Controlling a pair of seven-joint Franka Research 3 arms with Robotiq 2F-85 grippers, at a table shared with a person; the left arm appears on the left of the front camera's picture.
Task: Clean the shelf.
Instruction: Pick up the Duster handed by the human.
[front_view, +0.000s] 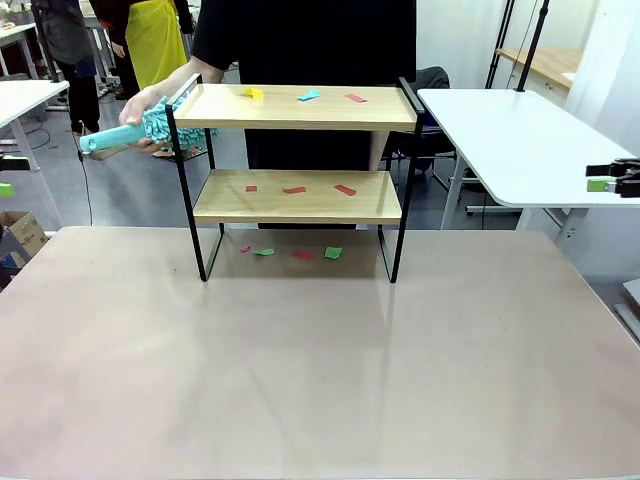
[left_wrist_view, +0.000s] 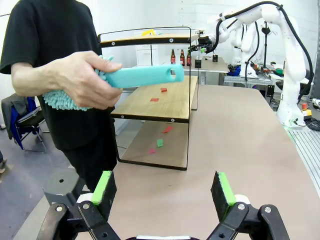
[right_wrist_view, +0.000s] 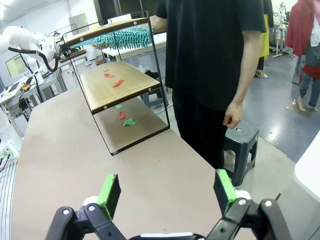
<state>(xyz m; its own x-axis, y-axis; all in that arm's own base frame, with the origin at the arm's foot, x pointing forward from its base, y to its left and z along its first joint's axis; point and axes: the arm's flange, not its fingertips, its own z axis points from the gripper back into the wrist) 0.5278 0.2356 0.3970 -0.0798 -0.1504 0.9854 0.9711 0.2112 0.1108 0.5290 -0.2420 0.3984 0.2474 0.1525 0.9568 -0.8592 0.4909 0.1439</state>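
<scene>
Front view, one shelf, one duster

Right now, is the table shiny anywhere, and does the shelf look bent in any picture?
Front view: the table carries a soft pale sheen and faint reflections of the shelf legs. Left wrist view: the wide lens bows the shelf's black frame slightly. Right wrist view: same bowing there.

nothing could be read from where i stood — no word, brand or number on anything. the brown bottles in the background carried labels, but they were too small to make out.
</scene>
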